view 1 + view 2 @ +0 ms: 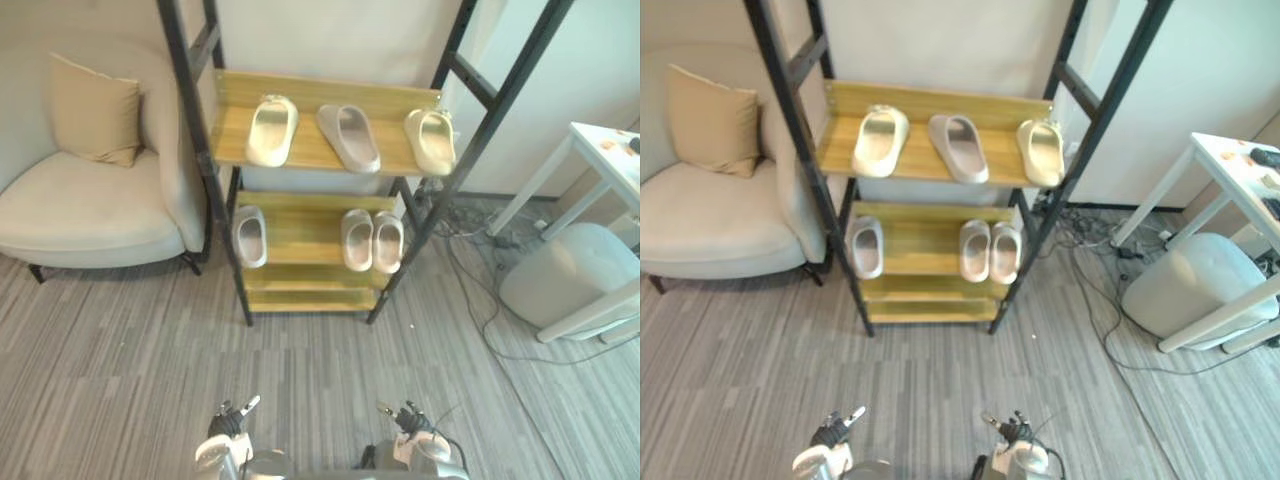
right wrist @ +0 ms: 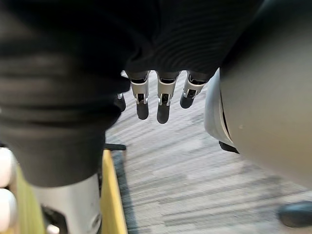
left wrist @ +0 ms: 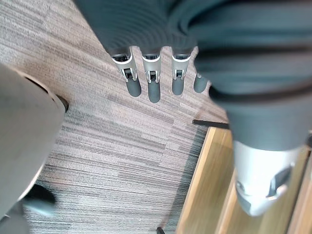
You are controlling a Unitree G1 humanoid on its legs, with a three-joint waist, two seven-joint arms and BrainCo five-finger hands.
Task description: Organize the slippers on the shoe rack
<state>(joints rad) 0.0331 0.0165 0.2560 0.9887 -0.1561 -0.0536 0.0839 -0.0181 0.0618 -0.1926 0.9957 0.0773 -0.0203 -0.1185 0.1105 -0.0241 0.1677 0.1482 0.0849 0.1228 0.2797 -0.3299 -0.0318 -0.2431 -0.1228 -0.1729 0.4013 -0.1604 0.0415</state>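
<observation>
A wooden shoe rack [image 1: 320, 95] with black slanted posts stands ahead. Its top shelf carries a cream slipper [image 1: 272, 130] at the left, a grey slipper [image 1: 349, 137] lying askew in the middle and a cream slipper [image 1: 431, 140] at the right. On the middle shelf a single grey slipper [image 1: 250, 235] sits at the left and a grey pair [image 1: 372, 240] sits side by side at the right. My left hand [image 1: 232, 425] and right hand [image 1: 408, 420] hang low near the bottom of the view, far from the rack, both open and empty, fingers [image 3: 153, 80] straight over the carpet.
A beige armchair [image 1: 90, 200] with a tan cushion [image 1: 95, 110] stands left of the rack. At the right are a white table [image 1: 600, 150], a white rounded stool [image 1: 565, 275] and cables [image 1: 470, 250] on the grey carpet. The rack's bottom shelf [image 1: 305, 300] holds nothing.
</observation>
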